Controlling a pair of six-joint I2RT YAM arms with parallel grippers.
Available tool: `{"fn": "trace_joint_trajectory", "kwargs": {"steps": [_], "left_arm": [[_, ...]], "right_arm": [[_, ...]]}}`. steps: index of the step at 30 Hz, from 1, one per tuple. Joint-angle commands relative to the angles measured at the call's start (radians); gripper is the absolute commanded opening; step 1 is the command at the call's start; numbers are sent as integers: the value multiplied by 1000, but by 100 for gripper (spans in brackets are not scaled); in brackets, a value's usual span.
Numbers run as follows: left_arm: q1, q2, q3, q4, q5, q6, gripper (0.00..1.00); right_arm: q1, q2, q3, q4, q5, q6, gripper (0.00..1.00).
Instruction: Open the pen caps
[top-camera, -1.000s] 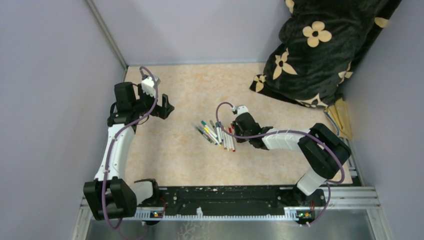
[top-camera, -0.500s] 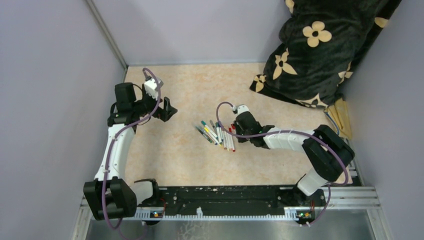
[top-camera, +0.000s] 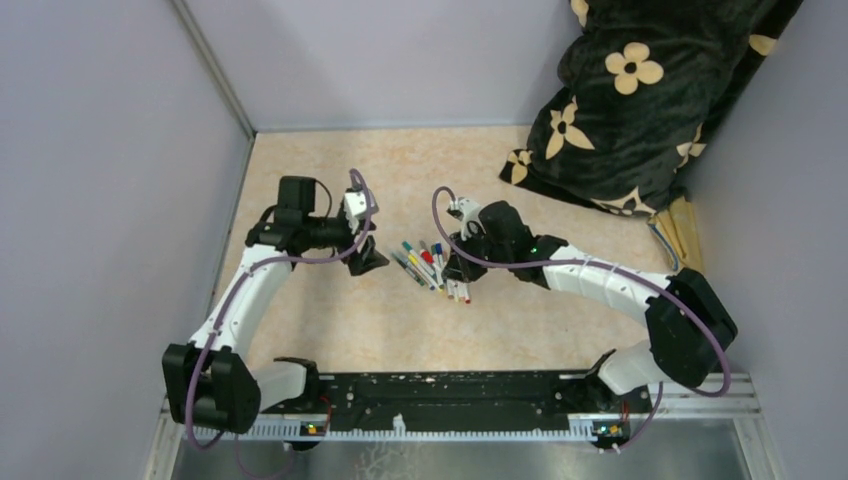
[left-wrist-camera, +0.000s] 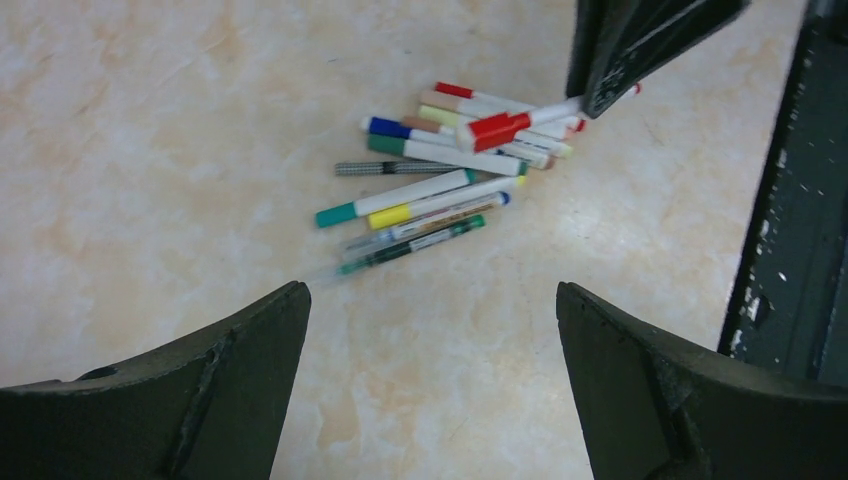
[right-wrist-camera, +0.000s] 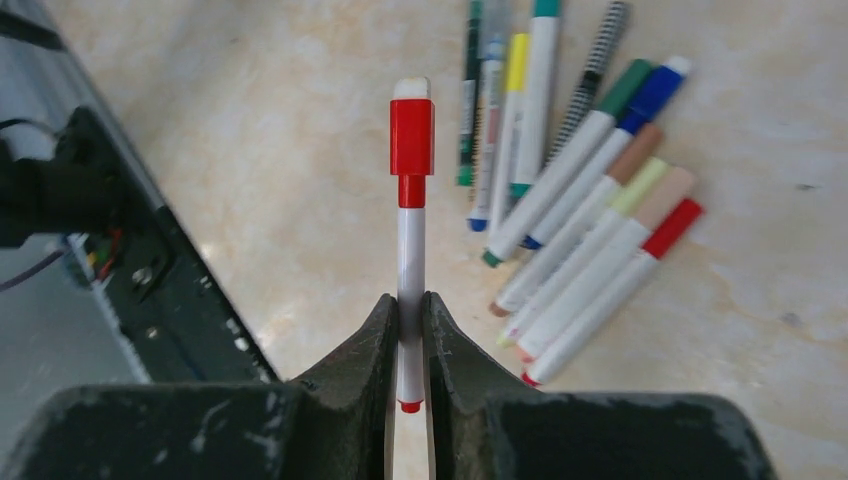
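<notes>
Several pens (top-camera: 420, 262) with white barrels and coloured caps lie in a loose pile on the beige table; the pile also shows in the left wrist view (left-wrist-camera: 440, 185) and the right wrist view (right-wrist-camera: 585, 195). My right gripper (top-camera: 462, 266) (right-wrist-camera: 408, 312) is shut on the white barrel of a red pen (right-wrist-camera: 410, 255), held above the table beside the pile. Its red cap (right-wrist-camera: 411, 137) (left-wrist-camera: 497, 127) is on and points away from the fingers. My left gripper (top-camera: 372, 258) (left-wrist-camera: 432, 295) is open and empty, just left of the pile, facing it.
A black blanket with cream flowers (top-camera: 640, 100) is heaped at the back right corner. Lilac walls close the left, back and right sides. A dark metal rail (top-camera: 460, 400) runs along the near edge and shows in the left wrist view (left-wrist-camera: 790, 200).
My left arm has swung from the far left to just beside the pens. My right gripper has shifted left over the pile, with the red pen lifted in it.
</notes>
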Motion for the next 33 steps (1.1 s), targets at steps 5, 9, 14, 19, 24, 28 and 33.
{"fn": "trace_joint_trajectory", "kwargs": {"steps": [5, 9, 14, 19, 24, 28, 33], "left_arm": [[-139, -31, -15, -203, 71, 338, 99], [-166, -33, -28, -223, 56, 381, 99], [-191, -14, -8, -228, 36, 376, 96], [-207, -3, 19, -287, 81, 396, 87], [-234, -12, 21, -345, 55, 443, 74], [-250, -15, 14, -344, 29, 453, 67], [-269, -15, 22, -339, -11, 466, 46]], "right_arm": [[-12, 87, 139, -42, -436, -26, 0], [-12, 132, 179, -26, -522, 0, 0], [-12, 192, 218, 6, -598, 44, 0], [-12, 211, 223, 65, -626, 84, 0], [-11, 217, 224, 78, -625, 92, 0], [-11, 229, 232, 81, -635, 99, 0], [-12, 225, 231, 74, -634, 96, 0]]}}
